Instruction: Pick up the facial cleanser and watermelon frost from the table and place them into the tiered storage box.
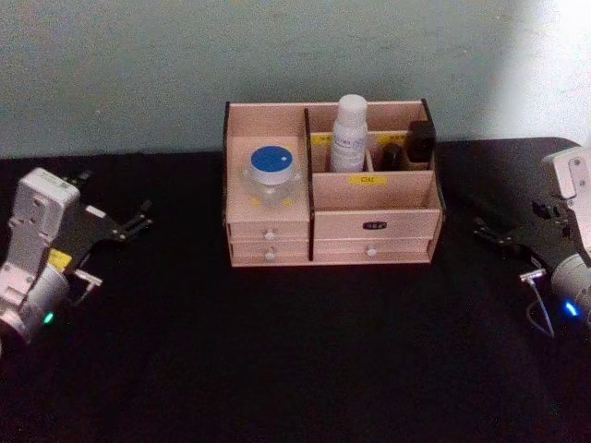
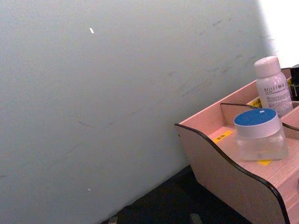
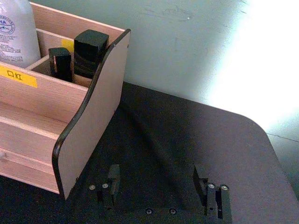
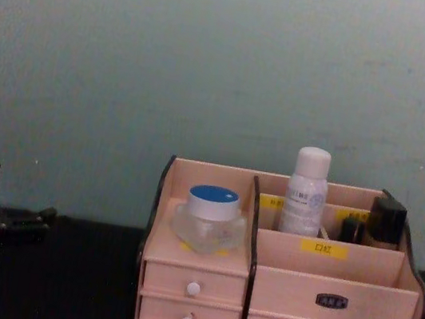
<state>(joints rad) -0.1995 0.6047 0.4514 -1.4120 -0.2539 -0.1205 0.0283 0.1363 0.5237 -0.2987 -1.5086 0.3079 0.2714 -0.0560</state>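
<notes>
The tiered storage box (image 1: 369,224) stands at the back middle of the black table. The facial cleanser (image 1: 349,134) stands upright in its rear middle compartment, also seen as the white bottle (image 4: 306,192). The watermelon frost (image 1: 270,175), a clear jar with a blue lid, sits on the box's left tier, as in the left wrist view (image 2: 259,135). My left gripper (image 1: 129,221) hovers open and empty at the table's left, well away from the box. My right gripper (image 3: 156,179) is open and empty at the right, facing the box's side wall (image 3: 88,126).
Small black bottles (image 1: 420,140) stand in the box's rear right compartment. A pale wall runs right behind the box. Bare black tabletop (image 1: 295,351) stretches in front of the box and between it and both arms.
</notes>
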